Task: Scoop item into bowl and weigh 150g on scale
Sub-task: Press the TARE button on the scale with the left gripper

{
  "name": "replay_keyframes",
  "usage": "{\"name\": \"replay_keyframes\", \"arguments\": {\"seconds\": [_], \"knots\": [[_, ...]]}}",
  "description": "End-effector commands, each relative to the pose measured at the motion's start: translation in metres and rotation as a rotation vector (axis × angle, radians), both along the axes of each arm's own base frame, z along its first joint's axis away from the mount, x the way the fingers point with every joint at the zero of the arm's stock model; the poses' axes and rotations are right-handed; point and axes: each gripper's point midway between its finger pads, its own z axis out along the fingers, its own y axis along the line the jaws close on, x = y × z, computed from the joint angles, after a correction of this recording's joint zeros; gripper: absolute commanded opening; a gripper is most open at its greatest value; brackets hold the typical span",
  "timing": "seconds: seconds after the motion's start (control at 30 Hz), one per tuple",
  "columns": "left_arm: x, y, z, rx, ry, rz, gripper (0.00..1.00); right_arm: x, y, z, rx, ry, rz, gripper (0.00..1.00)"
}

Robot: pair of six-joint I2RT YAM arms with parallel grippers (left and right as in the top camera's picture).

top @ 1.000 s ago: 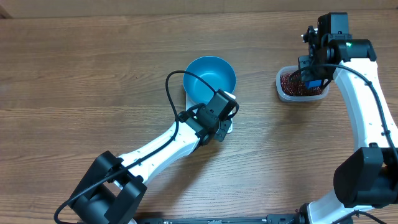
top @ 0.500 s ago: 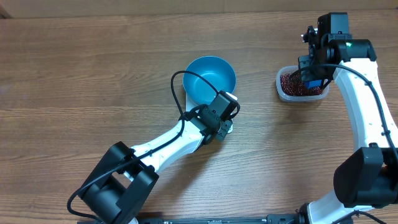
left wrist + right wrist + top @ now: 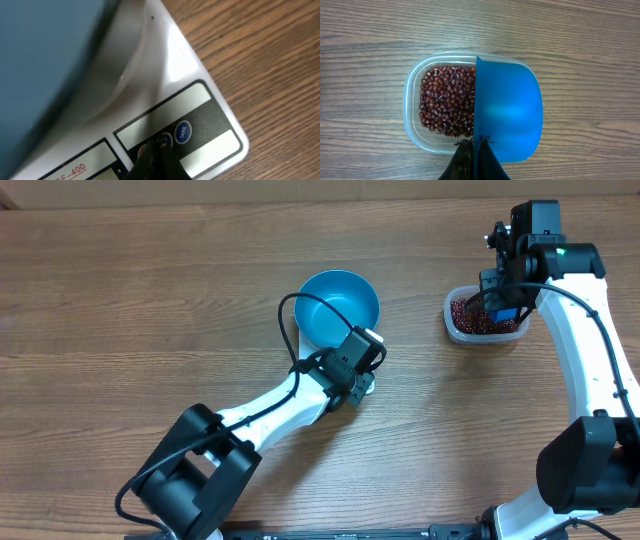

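While the left gripper, pinched shut, points its tip at the scale's button panel, at 9 o'clock of the TARE button, the right gripper clamps a blue scoop over the beans in a clear tub, at 3 o'clock of the blue bowl on the scale.
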Motion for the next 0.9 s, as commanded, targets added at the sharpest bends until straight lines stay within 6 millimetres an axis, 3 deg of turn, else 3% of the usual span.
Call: {"name": "replay_keyframes", "arguments": {"seconds": [0.0,0.87], "knots": [[0.0031,0.0095,-0.0072,0.046,-0.013,0.008,0.04,0.0051,-0.0007,0.0046,0.005,-0.019,-0.001,0.04],[-0.0007,0.0170,-0.0148,0.083,0.008,0.023,0.04,0.0044,-0.0007,0.0043,0.005,-0.016,-0.001,0.04]]}}
